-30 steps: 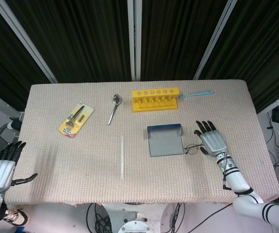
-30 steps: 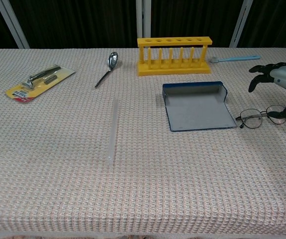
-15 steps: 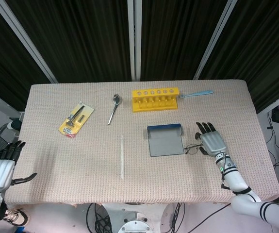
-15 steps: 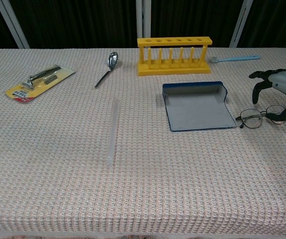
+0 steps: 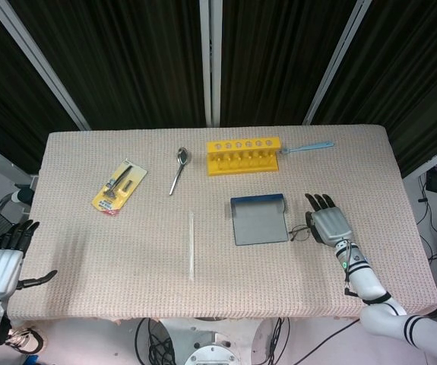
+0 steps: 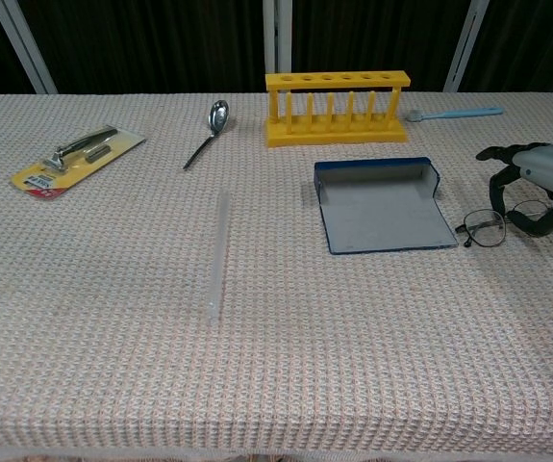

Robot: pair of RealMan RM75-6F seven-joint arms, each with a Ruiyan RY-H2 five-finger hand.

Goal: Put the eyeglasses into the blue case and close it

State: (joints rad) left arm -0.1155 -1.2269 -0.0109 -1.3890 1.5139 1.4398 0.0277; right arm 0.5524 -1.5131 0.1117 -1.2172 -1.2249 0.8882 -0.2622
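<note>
The blue case lies open and flat, right of the table's middle. The thin-rimmed eyeglasses rest on the cloth just right of the case. My right hand hovers low over the glasses' right half. Its fingers curve down on the far side and its thumb on the near side, and the lens between them still lies on the table. My left hand hangs beyond the table's left edge with fingers apart, holding nothing; the chest view does not show it.
A yellow test-tube rack stands behind the case, with a blue toothbrush to its right. A spoon, a packaged razor and a clear tube lie further left.
My right hand has shifted slightly left and sunk lower over the eyeglasses, with its fingers curling down around the right lens. The glasses, the case and my left hand have not moved.
</note>
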